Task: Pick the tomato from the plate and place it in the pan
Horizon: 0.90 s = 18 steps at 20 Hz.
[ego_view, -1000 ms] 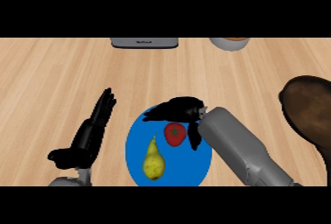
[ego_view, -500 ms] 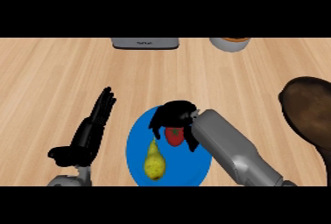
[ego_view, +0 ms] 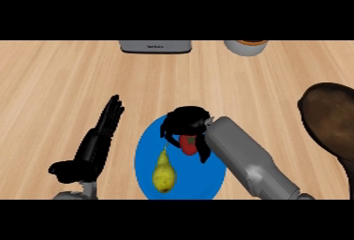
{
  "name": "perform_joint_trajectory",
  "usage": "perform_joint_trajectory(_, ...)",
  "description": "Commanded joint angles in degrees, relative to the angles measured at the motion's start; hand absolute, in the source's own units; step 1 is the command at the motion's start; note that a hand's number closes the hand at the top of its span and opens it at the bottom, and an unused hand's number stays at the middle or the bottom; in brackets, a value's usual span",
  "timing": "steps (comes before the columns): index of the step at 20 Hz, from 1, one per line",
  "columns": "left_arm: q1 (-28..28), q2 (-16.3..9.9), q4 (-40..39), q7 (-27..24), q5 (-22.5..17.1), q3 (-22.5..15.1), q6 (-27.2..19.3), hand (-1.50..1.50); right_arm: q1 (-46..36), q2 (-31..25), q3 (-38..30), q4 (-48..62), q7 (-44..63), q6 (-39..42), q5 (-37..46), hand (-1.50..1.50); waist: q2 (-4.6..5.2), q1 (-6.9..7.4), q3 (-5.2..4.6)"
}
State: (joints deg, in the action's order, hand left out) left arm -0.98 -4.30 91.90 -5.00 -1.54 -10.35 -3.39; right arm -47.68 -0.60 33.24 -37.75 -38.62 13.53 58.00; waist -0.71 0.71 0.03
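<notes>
One wooden counter (ego_view: 62,79), pale and grained, filling the view; one dark brown pan (ego_view: 332,124), cut by the right edge, well apart from everything else on the counter; one blue plate (ego_view: 211,183), round, near the lower middle, bearing two pieces of food. Two grey forearms rising from the lower edge, one to each side of the plate's centre; two black hands, one on each. One grey box-shaped appliance (ego_view: 155,46) at the top edge, only partly in view; one small round container (ego_view: 245,47) with an orange-brown top just right of it, also cut by the top edge.

Right hand (ego_view: 185,119) over the plate's upper part, fingers curled down round the red tomato (ego_view: 187,144), thumb dark along the tomato's right side; only the tomato's lower half visible beneath the hand; whether lifted off the plate or resting on it, cannot tell. Left hand (ego_view: 100,136) left of the plate, just beside its rim, fingers straight and together, pointing up the view, holding nothing, resting. One yellow pear (ego_view: 163,171) on the plate's left half, stem end upward, just left of the tomato, apart from both hands.
</notes>
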Motion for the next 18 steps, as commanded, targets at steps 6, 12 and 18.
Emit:
perform_joint_trajectory(6, 0.8, 0.0, -0.7, 0.6, 0.1, 2.1, -1.5, 0.0, 1.4, -5.2, -18.6, 1.7, 22.4, -8.1, -5.6, 1.5, -0.08, -4.59, -0.1)
perform_joint_trajectory(12, 1.9, -1.1, -0.2, 0.5, -0.1, 4.1, -2.2, 0.0, 2.4, -12.0, -31.2, 3.3, 49.7, -22.9, -6.8, 1.5, -1.17, -8.15, -0.37)
perform_joint_trajectory(18, 3.1, -0.7, -0.5, -0.1, -0.2, 2.2, -0.6, 0.0, -0.8, -9.6, -32.2, -4.2, 72.7, -40.1, 0.9, 1.5, -0.96, -4.82, -0.3)
